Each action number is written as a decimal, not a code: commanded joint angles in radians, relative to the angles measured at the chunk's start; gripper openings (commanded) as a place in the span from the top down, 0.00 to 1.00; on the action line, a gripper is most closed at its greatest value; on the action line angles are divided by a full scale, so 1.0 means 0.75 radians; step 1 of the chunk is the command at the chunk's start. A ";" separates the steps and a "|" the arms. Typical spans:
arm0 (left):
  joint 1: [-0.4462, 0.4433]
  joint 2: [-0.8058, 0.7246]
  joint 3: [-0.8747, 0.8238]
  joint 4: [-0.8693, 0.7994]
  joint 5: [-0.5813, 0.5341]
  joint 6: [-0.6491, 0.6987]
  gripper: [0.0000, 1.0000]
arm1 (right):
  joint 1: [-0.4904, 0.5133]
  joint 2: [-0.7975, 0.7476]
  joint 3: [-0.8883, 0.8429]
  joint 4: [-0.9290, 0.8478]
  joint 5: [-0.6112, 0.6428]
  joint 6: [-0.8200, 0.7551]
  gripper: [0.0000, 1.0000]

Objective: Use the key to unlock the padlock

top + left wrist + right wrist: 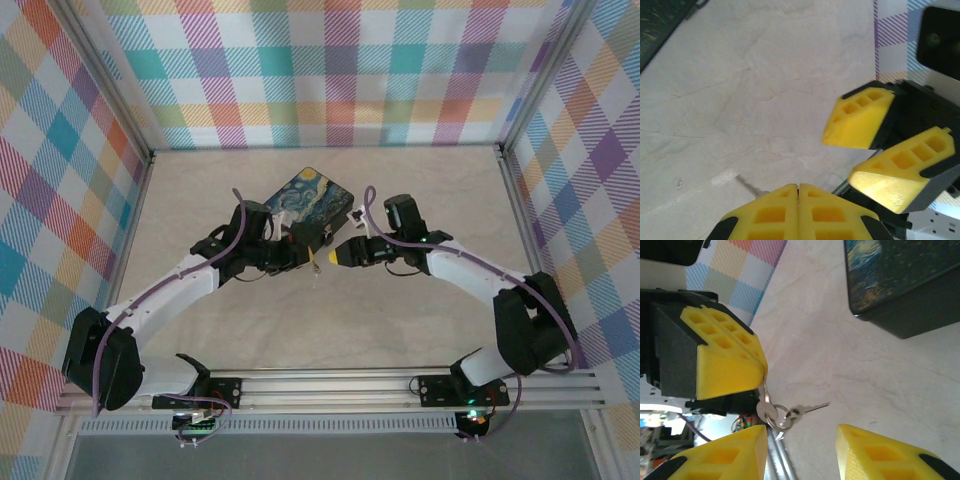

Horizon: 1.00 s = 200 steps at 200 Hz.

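Left gripper [798,192] clamped tight on key [764,409], spare key [812,407] dangling off its ring [782,421], right gripper [800,436] partly open, empty

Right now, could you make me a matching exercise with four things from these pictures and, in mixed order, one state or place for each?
Things
1. left hand
2. right hand
3. dark box with the blue-and-yellow painted lid
4. small flat silvery metal key

States or places
A. rests on the table
B. fingers apart, holding nothing
C. hangs from a metal ring
D. fingers shut on a thin metal piece

Pairs: 1-D, 2-B, 3-A, 4-C
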 commanded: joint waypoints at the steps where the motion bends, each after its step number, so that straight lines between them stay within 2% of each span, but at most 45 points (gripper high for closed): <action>1: 0.008 0.043 0.095 -0.165 -0.127 -0.047 1.00 | 0.081 -0.127 -0.024 -0.056 0.201 -0.141 0.59; 24: 0.008 0.088 0.182 -0.326 -0.215 -0.119 1.00 | 0.205 -0.214 -0.084 0.005 0.489 -0.217 0.60; 57: 0.008 0.085 0.222 -0.360 -0.252 -0.218 1.00 | 0.326 -0.273 -0.156 0.140 0.763 -0.250 0.63; 86: 0.008 0.108 0.228 -0.364 -0.254 -0.287 1.00 | 0.450 -0.242 -0.126 0.155 0.995 -0.325 0.60; 119: 0.008 0.119 0.224 -0.361 -0.265 -0.347 1.00 | 0.533 -0.179 -0.090 0.198 1.061 -0.389 0.53; 200: 0.008 0.124 0.221 -0.328 -0.208 -0.402 1.00 | 0.594 -0.009 0.016 0.250 1.114 -0.430 0.57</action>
